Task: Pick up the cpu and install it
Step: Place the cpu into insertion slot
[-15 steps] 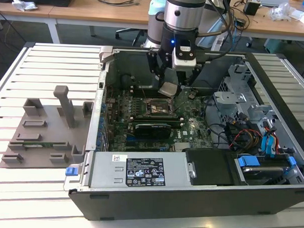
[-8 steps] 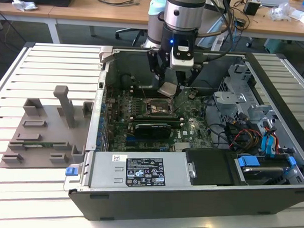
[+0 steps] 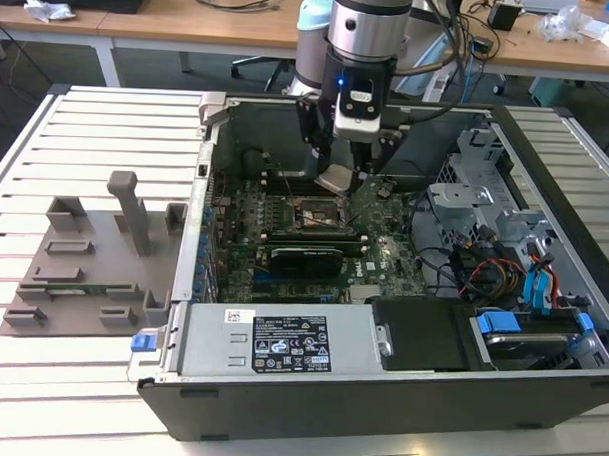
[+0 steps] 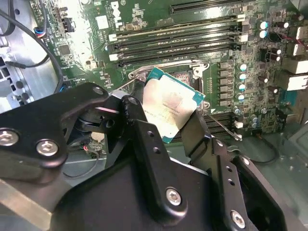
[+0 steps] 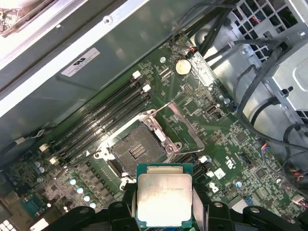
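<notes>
A slatted metal table (image 3: 98, 121) carries everything here, and most of it is taken up by an open computer case (image 3: 379, 401) lying on its side. On the exterior view's left, just beside the case, a grey fixture plate (image 3: 83, 270) with upright posts rests on the slats. The robot arm (image 3: 366, 30) reaches down into the case from above, over the green motherboard (image 3: 384, 256) that covers the case floor. A silver box with labels (image 3: 280, 342) lies along the near wall of the case, and a metal drive cage (image 3: 466, 194) stands toward the exterior view's right.

The gripper (image 3: 342, 169) hangs low inside the case, its two black fingers (image 4: 139, 125) clamped on opposite edges of the cpu (image 3: 335, 180). The chip is held clear of the board and tilted, its pale metal top showing in both wrist views (image 4: 168, 103) (image 5: 164, 197).

Just below it sits the socket (image 5: 137, 149), open and empty, with its metal frame (image 5: 175, 127) swung up. The cpu hovers near the socket's edge, not seated. Rows of black memory slots (image 5: 106, 115) run alongside the socket, and a small round coin battery (image 5: 182, 66) lies farther off on the board.
</notes>
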### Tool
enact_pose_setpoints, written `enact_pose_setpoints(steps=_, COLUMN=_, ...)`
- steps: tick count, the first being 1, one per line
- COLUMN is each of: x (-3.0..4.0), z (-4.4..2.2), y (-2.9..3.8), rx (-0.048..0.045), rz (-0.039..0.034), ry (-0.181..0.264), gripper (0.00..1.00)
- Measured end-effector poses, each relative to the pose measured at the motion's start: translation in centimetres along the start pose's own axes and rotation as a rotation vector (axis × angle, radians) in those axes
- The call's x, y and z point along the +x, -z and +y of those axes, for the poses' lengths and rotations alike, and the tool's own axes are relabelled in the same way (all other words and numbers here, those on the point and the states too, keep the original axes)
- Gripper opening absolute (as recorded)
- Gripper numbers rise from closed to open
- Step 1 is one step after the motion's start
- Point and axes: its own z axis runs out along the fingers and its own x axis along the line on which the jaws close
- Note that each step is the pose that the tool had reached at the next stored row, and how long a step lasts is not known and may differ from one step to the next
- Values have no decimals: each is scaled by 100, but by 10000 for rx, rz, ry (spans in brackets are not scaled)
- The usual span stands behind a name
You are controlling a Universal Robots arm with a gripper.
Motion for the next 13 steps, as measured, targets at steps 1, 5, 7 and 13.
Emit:
enact_pose_setpoints(steps=1, x=0, z=0, y=0, rx=5, rz=4, ry=-126, gripper=55)
enact_pose_setpoints(steps=5, x=0, z=0, y=0, rx=24, rz=19, ry=-525, gripper=55)
enact_pose_setpoints(steps=7, x=0, z=0, y=0, rx=35, rz=24, ry=-722, gripper=55)
enact_pose_setpoints(steps=13, x=0, z=0, y=0, rx=61, rz=42, ry=-1237, gripper=55)
